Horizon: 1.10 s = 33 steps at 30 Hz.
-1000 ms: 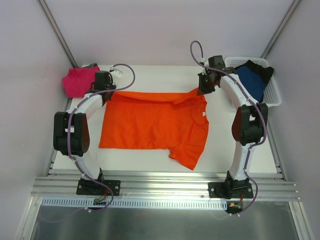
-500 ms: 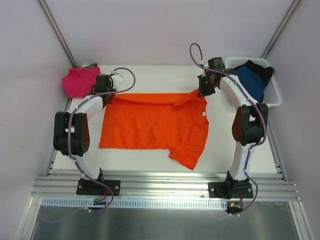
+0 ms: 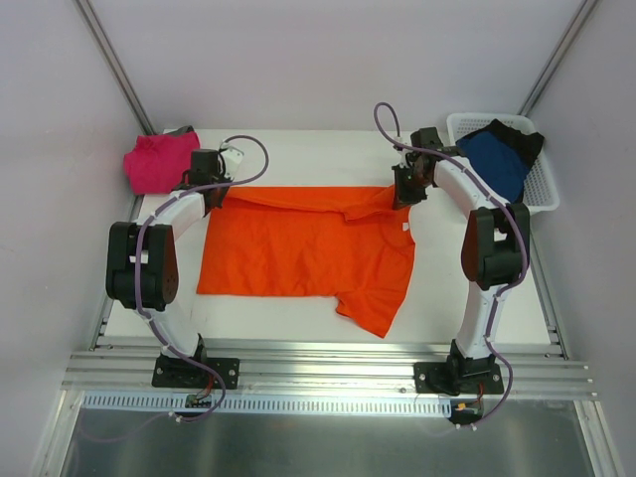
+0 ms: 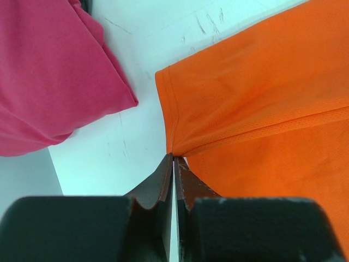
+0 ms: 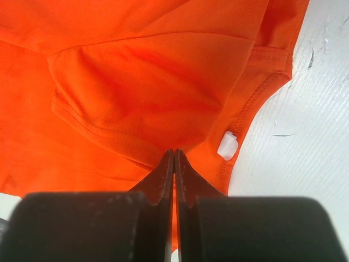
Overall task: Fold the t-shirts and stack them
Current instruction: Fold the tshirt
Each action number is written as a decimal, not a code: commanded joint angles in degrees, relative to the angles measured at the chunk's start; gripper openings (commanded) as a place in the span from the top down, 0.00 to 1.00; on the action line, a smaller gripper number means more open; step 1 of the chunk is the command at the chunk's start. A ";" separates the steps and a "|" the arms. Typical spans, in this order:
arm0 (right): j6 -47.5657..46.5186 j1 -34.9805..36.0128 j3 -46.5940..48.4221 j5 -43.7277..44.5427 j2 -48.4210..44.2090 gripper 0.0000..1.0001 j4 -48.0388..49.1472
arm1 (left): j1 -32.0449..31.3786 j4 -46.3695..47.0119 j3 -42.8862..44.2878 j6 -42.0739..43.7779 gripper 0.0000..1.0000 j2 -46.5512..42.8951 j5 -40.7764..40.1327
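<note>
left gripper (image 4: pixel 173 158): jaws pinched tight on the hem corner of the orange t-shirt (image 3: pixel 298 248), with creases fanning out from the tips. Just left of the tips is a strip of bare, scuffed table (image 4: pixel 131 136). Past that strip, ahead-left, the magenta-pink t-shirt (image 4: pixel 49 71) sits bundled; its edge is near the orange hem but not touching.

right gripper (image 5: pixel 174 152): jaws closed on the same shirt at a stitched edge beside the neckline. A folded flap with a sewn hem lies right ahead of the tips. The white neck label (image 5: pixel 227 146) is just right of the tips, with no print readable on it. Bare table continues further right.

Top view: between the two grippers the shirt's far edge is turned over in a narrow band. The rest lies flat on the side toward the arm bases, with one sleeve sticking out near-right.

Room: there is a broad band of bare table beyond both grippers up to the back wall, and a narrower strip to the right of the right gripper. The white mesh basket (image 3: pixel 542 194) is beyond-right of it, in the far corner. It holds the dark blue t-shirt (image 3: pixel 497 159), with the black t-shirt (image 3: pixel 525 134) at the far side.

No legible writing anywhere.
</note>
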 commanded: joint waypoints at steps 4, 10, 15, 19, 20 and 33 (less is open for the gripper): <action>-0.56 0.34 0.43 -1.75 -3.01 0.99 -0.31 | 0.23 0.29 -1.20 -1.84 1.00 -2.19 -0.38; -0.65 0.86 -0.36 -2.19 -2.48 0.94 -0.14 | 0.23 -0.06 -1.11 -2.28 1.00 -1.40 -0.81; -0.56 0.95 -0.27 -2.89 -2.91 0.35 -2.16 | 0.23 -0.41 -0.06 -4.12 0.20 -1.13 -4.15; -0.47 0.87 0.95 -2.63 -4.41 0.30 -2.34 | 0.41 -1.38 2.13 -5.88 0.01 -2.62 -4.86; -0.30 0.87 1.39 -2.54 -4.50 0.30 -2.16 | 0.58 -1.90 2.75 -7.02 0.01 -3.06 -4.25; 2.43 2.27 8.60 -2.98 1.65 0.28 -0.93 | -0.03 -13.95 26.82 -14.58 0.01 11.07 0.15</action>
